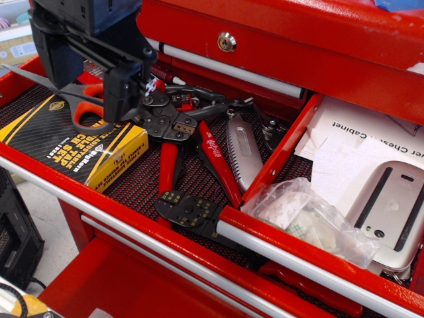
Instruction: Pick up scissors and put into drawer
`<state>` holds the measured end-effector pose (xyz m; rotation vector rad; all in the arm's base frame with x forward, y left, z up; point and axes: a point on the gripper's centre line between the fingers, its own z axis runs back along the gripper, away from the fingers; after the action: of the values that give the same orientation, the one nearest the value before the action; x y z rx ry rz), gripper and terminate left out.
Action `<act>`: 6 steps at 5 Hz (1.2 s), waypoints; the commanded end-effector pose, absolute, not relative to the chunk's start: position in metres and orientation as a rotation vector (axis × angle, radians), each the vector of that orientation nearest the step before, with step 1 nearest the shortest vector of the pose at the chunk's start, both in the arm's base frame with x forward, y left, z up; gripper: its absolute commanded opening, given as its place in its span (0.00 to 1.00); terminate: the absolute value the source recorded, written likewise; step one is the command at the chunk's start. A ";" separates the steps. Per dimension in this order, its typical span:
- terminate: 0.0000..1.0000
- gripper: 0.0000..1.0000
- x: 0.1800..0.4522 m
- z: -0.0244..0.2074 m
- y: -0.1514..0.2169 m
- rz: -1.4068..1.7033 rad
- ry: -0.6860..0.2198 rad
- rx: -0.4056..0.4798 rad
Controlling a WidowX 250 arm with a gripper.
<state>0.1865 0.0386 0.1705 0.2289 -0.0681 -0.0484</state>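
Note:
The scissors (88,109), with orange-red loop handles and long silver blades pointing left, are above a yellow-black box in the wide mesh-lined drawer at the left. My black gripper (93,89) comes down from the top left. Its fingers (124,93) stand on either side of the handles and look open. The blade tips reach over the drawer's left red edge. The narrower red drawer (281,156) stands open at the right, with white papers (351,136) inside and a silver bar handle (298,257) along its front.
Red-handled black crimping pliers (199,162) and a grey folding saw (242,149) lie on the black mesh (142,185) beside the yellow-black box (73,142). A clear plastic bag (311,218) and a silver device (391,212) lie in the narrow drawer. The chest's red lid with a lock (227,42) is behind.

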 end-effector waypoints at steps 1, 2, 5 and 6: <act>0.00 1.00 0.186 0.171 0.039 -0.048 -0.068 0.229; 0.00 1.00 0.183 0.176 0.075 -0.310 -0.006 0.257; 0.00 1.00 0.235 0.161 0.166 -1.056 -0.079 0.363; 0.00 1.00 0.251 0.156 0.166 -1.237 -0.199 0.380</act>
<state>0.2465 0.1680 0.1372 0.3157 -0.2254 -1.2760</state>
